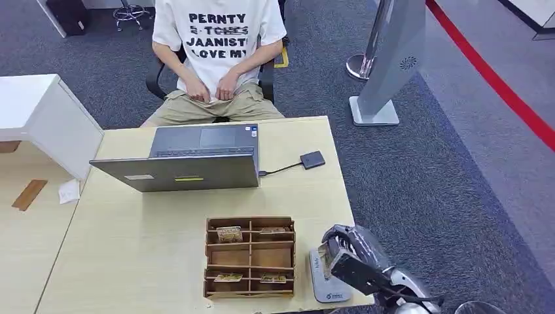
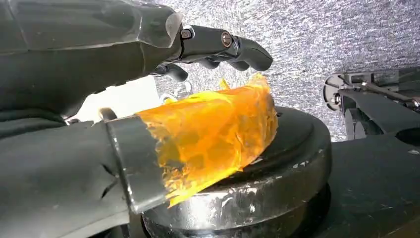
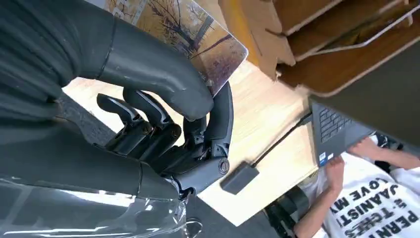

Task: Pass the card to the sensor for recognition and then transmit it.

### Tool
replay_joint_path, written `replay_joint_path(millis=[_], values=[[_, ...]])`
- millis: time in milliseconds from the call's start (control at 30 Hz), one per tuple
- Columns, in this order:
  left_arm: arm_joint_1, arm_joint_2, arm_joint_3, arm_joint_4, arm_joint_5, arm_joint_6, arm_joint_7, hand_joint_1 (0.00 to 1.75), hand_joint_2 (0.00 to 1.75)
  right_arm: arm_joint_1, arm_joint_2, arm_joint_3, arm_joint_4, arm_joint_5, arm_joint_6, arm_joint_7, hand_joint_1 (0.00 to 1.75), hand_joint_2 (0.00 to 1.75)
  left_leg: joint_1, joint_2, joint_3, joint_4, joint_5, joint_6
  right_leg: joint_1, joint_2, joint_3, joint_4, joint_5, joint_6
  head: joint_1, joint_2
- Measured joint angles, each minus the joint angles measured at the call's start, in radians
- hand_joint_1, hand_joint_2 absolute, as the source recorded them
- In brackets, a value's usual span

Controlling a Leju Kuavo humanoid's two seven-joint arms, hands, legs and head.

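My right hand (image 1: 352, 254) hovers at the table's near right corner, just above a flat grey pad (image 1: 329, 286) with a blue mark. It pinches a card (image 3: 190, 32) printed with an autumn tree scene between thumb (image 3: 153, 69) and a finger. From the head view the card (image 1: 323, 257) shows as a pale edge on the hand's left side. A small black square reader (image 1: 312, 159) lies further back, wired to the laptop (image 1: 190, 159). My left hand (image 2: 104, 74) hangs with fingers apart, holding nothing; orange tape wraps its thumb.
A wooden card rack (image 1: 249, 256) with several cards stands left of my right hand. A person (image 1: 218, 52) sits behind the laptop, hands in lap. A white cabinet (image 1: 46, 118) is at the left, a grey stand (image 1: 386, 72) on the carpet at the right.
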State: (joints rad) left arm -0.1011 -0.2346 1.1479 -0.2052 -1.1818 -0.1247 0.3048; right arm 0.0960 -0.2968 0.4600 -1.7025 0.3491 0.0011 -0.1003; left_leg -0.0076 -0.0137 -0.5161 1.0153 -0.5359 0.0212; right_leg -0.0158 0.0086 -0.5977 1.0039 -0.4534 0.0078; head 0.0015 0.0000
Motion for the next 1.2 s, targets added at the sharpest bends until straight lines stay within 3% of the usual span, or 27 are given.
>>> replay_joint_path(millis=[200, 867, 1200], values=[[0.000, 0.000, 0.000, 0.000, 0.000, 0.000, 0.000, 0.00, 0.00, -0.006, -0.008, 0.021, 0.000, 0.013, 0.000, 0.004, 1.75, 1.75, 0.000, 0.000, 0.000, 0.000, 0.000, 0.000, 0.000, 0.000, 0.000, 0.000, 0.000, 0.000, 0.000, 0.000], [0.000, 0.000, 0.000, 0.000, -0.003, 0.000, 0.003, 0.00, 0.00, -0.047, -0.016, 0.086, 0.084, 0.175, -0.072, 0.106, 1.75, 1.75, 0.000, 0.000, 0.000, 0.000, 0.000, 0.000, 0.000, 0.000, 0.000, 0.000, 0.000, 0.000, 0.000, 0.000], [0.000, 0.000, 0.000, 0.000, -0.003, 0.000, 0.005, 0.00, 0.00, -0.059, -0.016, 0.100, 0.117, 0.177, -0.076, 0.108, 1.75, 1.75, 0.000, 0.000, 0.000, 0.000, 0.000, 0.000, 0.000, 0.000, 0.000, 0.000, 0.000, 0.000, 0.000, 0.000]])
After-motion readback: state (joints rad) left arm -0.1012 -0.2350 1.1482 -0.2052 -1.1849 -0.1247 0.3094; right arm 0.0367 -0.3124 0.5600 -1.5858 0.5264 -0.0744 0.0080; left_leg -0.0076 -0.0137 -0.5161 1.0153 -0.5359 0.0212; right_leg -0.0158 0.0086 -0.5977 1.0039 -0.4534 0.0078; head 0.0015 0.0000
